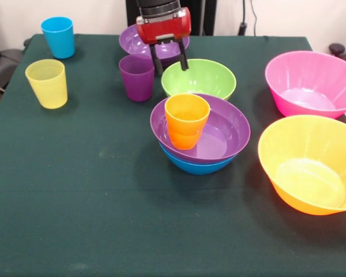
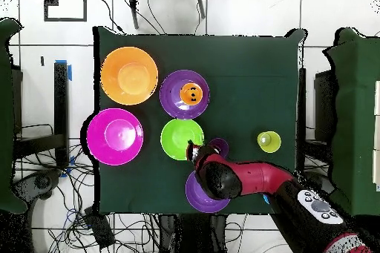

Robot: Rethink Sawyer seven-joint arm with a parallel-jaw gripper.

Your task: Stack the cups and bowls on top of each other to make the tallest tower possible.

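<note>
Two bowls make up the tower point(image 1: 200, 141) near the middle of the green-covered bench point(image 1: 75, 219): a blue bowl point(image 1: 197, 166) lowest, a purple bowl point(image 1: 219, 130) nested in it, and an orange cup point(image 1: 187, 118) standing upright inside. The end effector point(image 1: 168, 60) hangs with its fingers spread and empty, between the purple cup point(image 1: 136, 77) and the green bowl point(image 1: 199, 78). The yellow cup point(image 1: 46, 83) and blue cup point(image 1: 58, 36) stand well apart; the pink bowl point(image 1: 311, 83) and orange bowl point(image 1: 308, 164) sit on the tower's other side.
</note>
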